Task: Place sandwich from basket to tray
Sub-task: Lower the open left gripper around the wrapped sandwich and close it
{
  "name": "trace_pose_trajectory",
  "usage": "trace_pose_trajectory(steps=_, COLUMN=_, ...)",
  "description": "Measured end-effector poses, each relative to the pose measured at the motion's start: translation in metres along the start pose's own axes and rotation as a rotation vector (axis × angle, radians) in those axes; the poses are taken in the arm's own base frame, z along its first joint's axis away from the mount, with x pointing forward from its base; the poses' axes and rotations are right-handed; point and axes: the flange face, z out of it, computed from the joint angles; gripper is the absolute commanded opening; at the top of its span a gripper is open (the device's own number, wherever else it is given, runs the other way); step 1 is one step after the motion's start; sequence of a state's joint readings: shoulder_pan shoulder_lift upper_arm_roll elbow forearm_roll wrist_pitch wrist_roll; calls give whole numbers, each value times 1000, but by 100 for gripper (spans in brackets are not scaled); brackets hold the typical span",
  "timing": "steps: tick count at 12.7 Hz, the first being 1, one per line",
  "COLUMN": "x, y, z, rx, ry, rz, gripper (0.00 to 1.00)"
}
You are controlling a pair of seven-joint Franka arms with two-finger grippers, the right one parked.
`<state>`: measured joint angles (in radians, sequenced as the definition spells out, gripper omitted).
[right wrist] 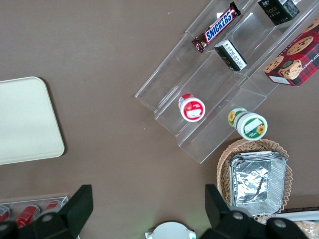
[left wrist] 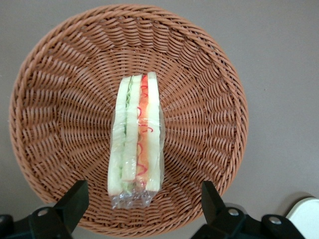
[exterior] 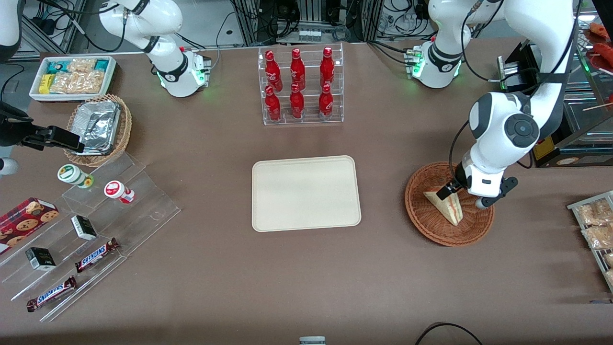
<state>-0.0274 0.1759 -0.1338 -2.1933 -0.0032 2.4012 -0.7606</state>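
Note:
The sandwich (exterior: pixel 448 207) (left wrist: pixel 137 134), a plastic-wrapped wedge with green, orange and red filling, stands on edge in the round reddish-brown basket (exterior: pixel 431 220) (left wrist: pixel 209 99) toward the working arm's end of the table. My left gripper (exterior: pixel 465 196) (left wrist: pixel 143 191) hovers above it, open. Its two black fingers are still well above the sandwich, not touching it. The cream-beige tray (exterior: pixel 305 192) (right wrist: pixel 25 119) lies flat mid-table, with nothing on it.
A clear rack of red bottles (exterior: pixel 300 86) stands farther from the camera than the tray. Toward the parked arm's end are a pale wicker basket with foil container (exterior: pixel 98 125), a white snack bin (exterior: pixel 72 76) and acrylic steps (exterior: pixel 96 225). Snack packets (exterior: pixel 594 225) lie beside the basket.

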Motion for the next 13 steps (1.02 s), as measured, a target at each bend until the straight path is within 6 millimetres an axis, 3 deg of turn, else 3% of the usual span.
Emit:
trace_pose_trajectory(steps=8, x=0, y=0, z=38, rx=21, ry=-24, rz=8, gripper=100)
trace_pose_trajectory(steps=9, x=0, y=-1, z=43, rx=23, ry=-27, rz=7, gripper=91)
trace_pose_trajectory(steps=11, x=0, y=-1, z=50, rx=26, ry=-33, rz=6, gripper=26)
trace_pose_trajectory(steps=12, x=0, y=-2, z=52, rx=28, ry=-36, rz=5, gripper=9)
trace_pose_trajectory(steps=13, x=0, y=-2, z=53, rx=30, ry=-38, rz=5, gripper=0)
